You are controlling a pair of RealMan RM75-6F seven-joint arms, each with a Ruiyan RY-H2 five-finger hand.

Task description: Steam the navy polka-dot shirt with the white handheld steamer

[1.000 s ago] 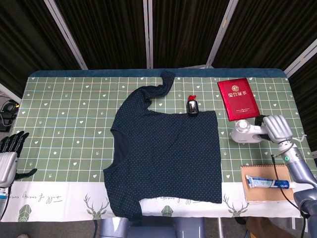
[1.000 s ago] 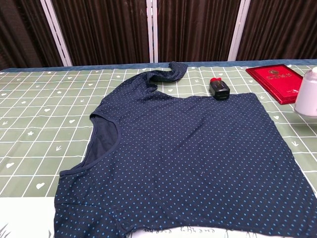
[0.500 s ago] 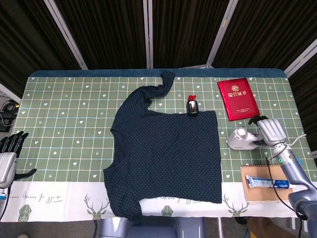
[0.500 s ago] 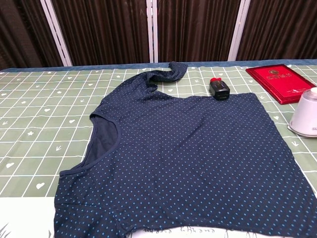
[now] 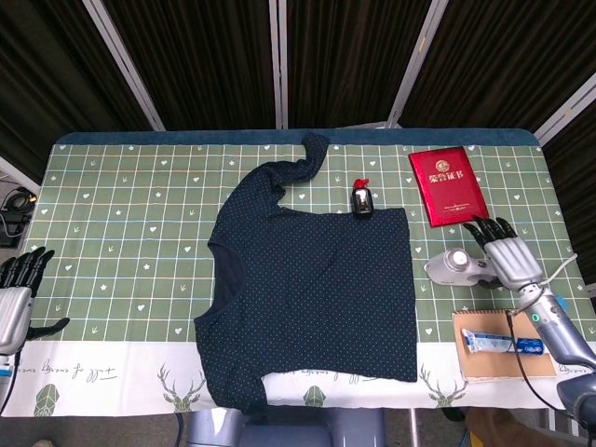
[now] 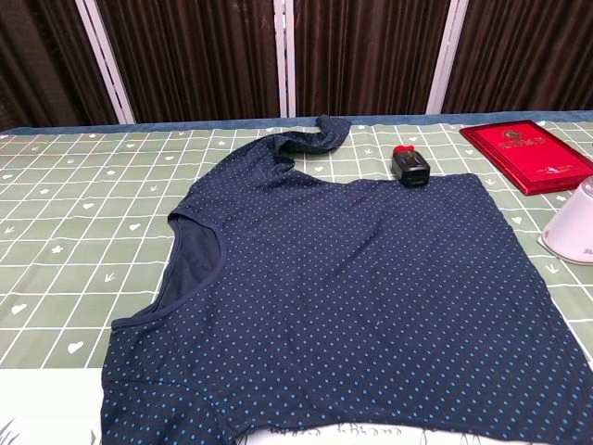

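Note:
The navy polka-dot shirt (image 5: 312, 279) lies spread flat in the middle of the table, one sleeve curled toward the far edge; the chest view shows it too (image 6: 352, 297). The white handheld steamer (image 5: 453, 267) lies on the tablecloth just right of the shirt's edge, and shows at the right border of the chest view (image 6: 573, 227). My right hand (image 5: 507, 253) is at the steamer's handle end with its fingers spread out and not wrapped around it. My left hand (image 5: 16, 296) hangs at the table's left edge, fingers apart and holding nothing.
A small black bottle with a red cap (image 5: 361, 199) lies on its side at the shirt's far edge. A red booklet (image 5: 447, 184) lies beyond the steamer. A brown notebook with a toothpaste tube (image 5: 501, 345) lies near the front right corner.
The right hand brought the steamer down and toward the front, onto the table beside the shirt. Its fingers, closed around the handle before, are now spread. The left hand stayed still.

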